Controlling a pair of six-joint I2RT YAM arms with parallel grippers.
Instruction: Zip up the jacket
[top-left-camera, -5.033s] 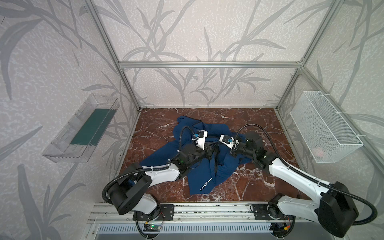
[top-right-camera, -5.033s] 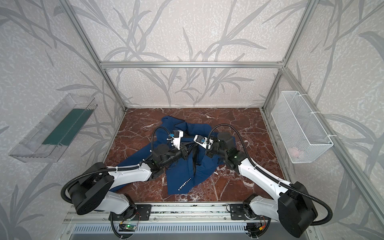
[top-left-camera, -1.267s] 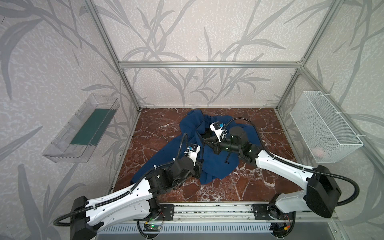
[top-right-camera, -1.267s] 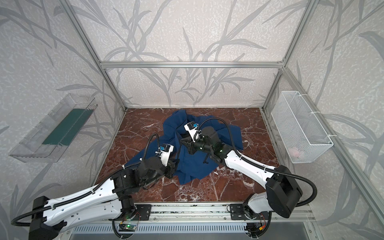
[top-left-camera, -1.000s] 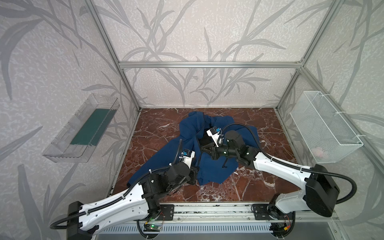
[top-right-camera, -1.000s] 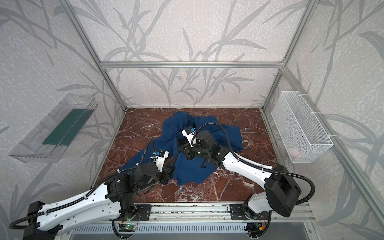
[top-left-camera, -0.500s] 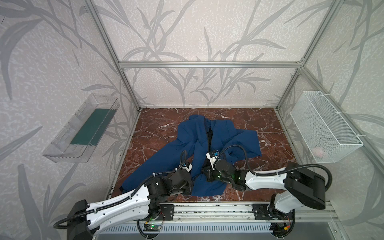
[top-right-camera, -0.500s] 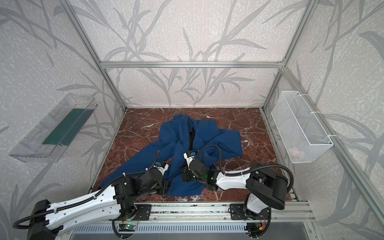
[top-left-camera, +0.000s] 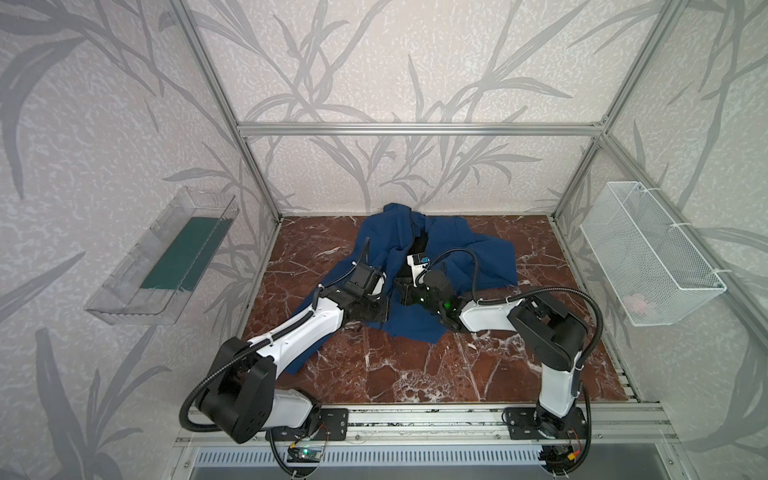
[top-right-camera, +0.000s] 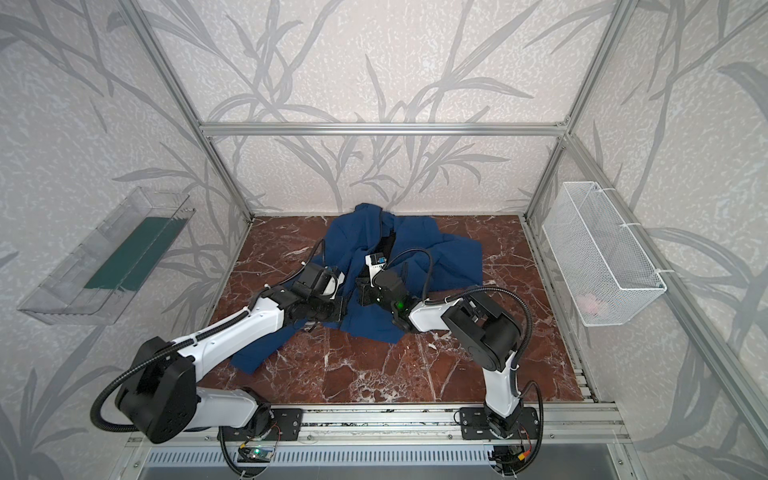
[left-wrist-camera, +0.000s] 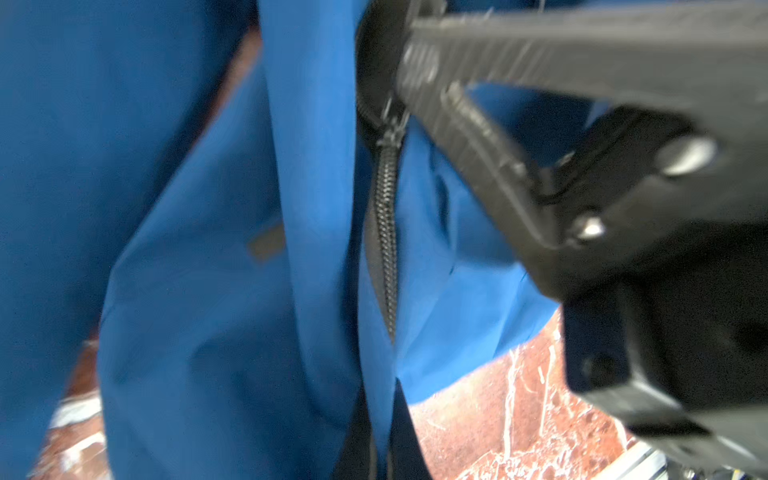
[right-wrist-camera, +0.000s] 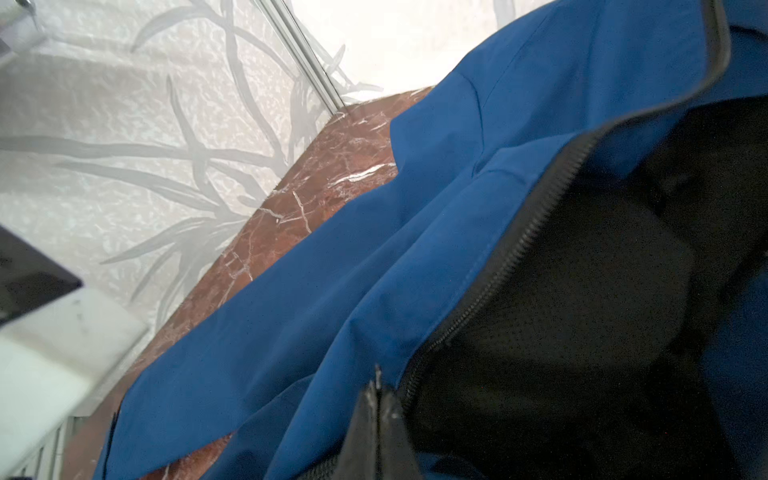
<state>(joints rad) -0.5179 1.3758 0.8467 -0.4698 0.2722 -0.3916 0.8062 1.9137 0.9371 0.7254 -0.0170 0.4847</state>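
Jacket (top-left-camera: 465, 253): spread front-up on the marble floor (top-left-camera: 415, 374), collar at the back. Half a second ago it lay nearer the front rail (top-left-camera: 415, 415).
Zipper (left-wrist-camera: 386, 232): meshed from the hem up to the slider (left-wrist-camera: 390, 137), open above it.
Right gripper (right-wrist-camera: 378, 399): clamped on the slider.
Left gripper (top-left-camera: 380, 311): closed by the hem; whether it pinches cloth is hidden.
Meaning: the jacket looks laid out, probably ready for the upward pull.

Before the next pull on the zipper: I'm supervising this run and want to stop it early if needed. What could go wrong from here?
1. Above the right gripper, shut at the slider, the zipper halves gape over the black lining; loose fabric could catch in the slider and jam it.
2. The left gripper pinches the jacket at the hem end; if that hold slips, the whole jacket may slide along the table instead of zipping.
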